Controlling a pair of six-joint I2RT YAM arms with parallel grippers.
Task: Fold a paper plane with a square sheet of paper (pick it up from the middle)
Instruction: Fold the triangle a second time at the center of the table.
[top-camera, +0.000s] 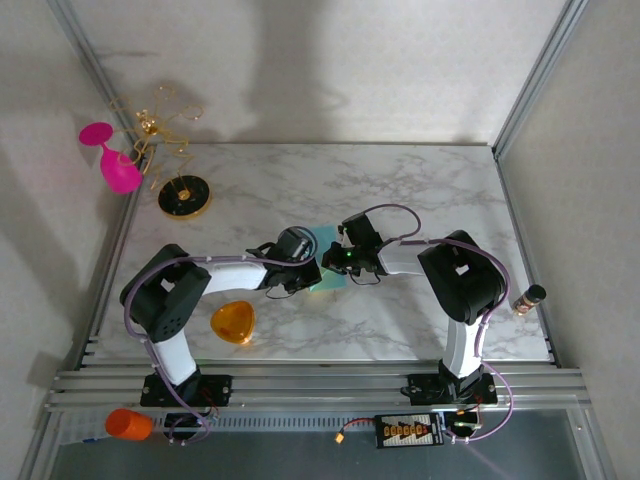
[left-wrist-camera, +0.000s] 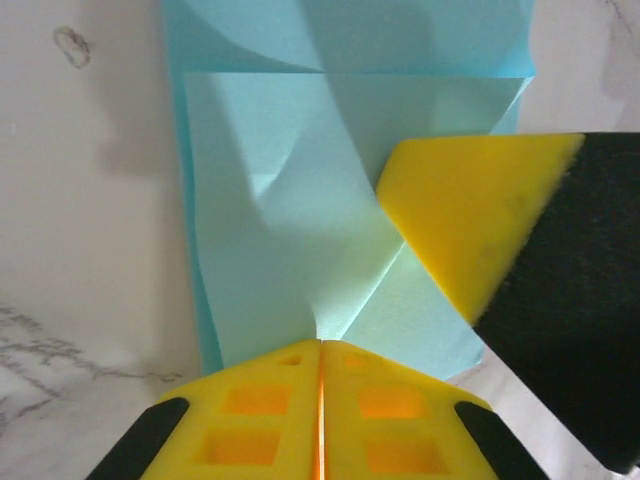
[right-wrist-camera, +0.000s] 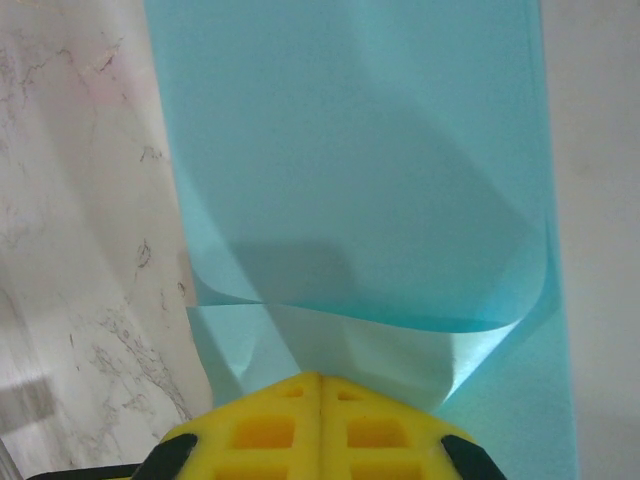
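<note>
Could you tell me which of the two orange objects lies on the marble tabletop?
The orange rounded-triangle piece, beside the left arm. The orange cup lies off the marble, on the metal frame at the near-left corner.

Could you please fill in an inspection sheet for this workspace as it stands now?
Surface: marble table, no spills seen.
Job's things: square sheet of paper at the centre, partly folded, one flap curling up; not a plane yet.
Clutter: orange piece near the left arm; pink glass and gold wire ornament far left; small bottle at the right edge; orange cup by the front rail.
Grippers: left gripper and right gripper both shut, tips at the sheet.
Cables: purple cables loop along both arms.
Surroundings: aluminium frame, white walls.
</note>
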